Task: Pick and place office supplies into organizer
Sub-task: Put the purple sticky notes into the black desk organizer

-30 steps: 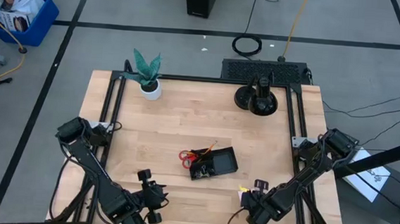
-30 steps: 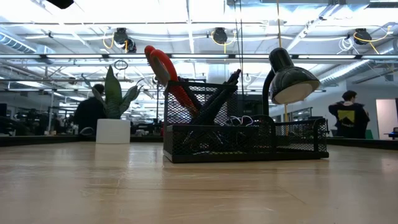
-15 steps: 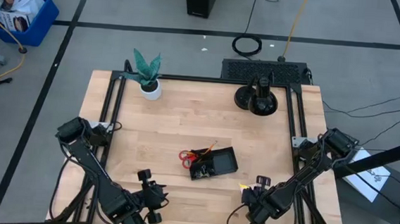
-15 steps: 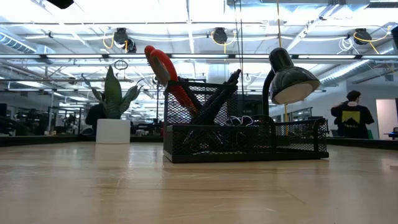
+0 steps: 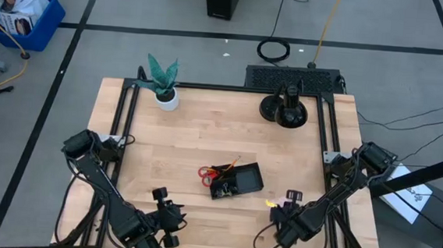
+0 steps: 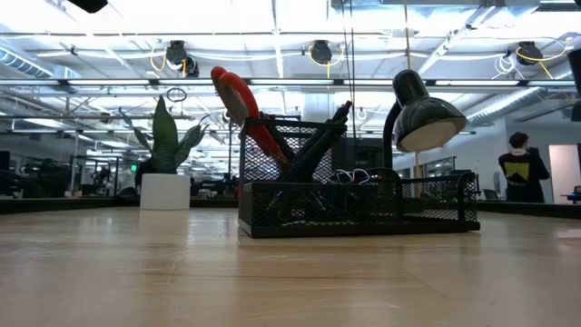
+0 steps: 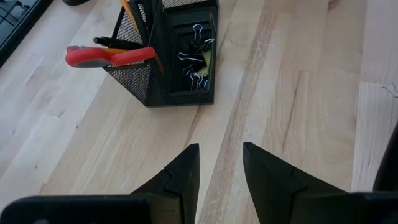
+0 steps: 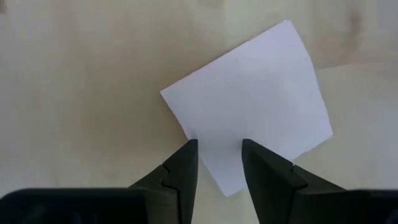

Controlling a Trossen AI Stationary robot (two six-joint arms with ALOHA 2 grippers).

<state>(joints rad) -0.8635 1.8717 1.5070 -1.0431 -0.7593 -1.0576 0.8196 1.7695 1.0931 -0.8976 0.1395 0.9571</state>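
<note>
Pad (image 8: 249, 118) flat under right pincer (image 8: 219, 158), bare table (image 5: 297, 157) around its edges

The table (image 5: 188, 149) is pale, smooth wood planks; the organizer (image 6: 363, 204) is black wire mesh; the sticky-note pad (image 8: 249, 121) is matt paper.

The organizer (image 5: 236, 180) is sitting near the table's (image 5: 205, 134) middle, with the scissors (image 5: 210, 173) and pens (image 6: 318, 141) standing in its left compartment and clips (image 7: 196, 59) lying in another. The plant (image 5: 163, 79) is standing at the far left, the lamp (image 5: 285, 109) at the far right. The sticky-note pad (image 8: 249, 134) is lying flat on the table under the right gripper (image 8: 217, 165).
</note>
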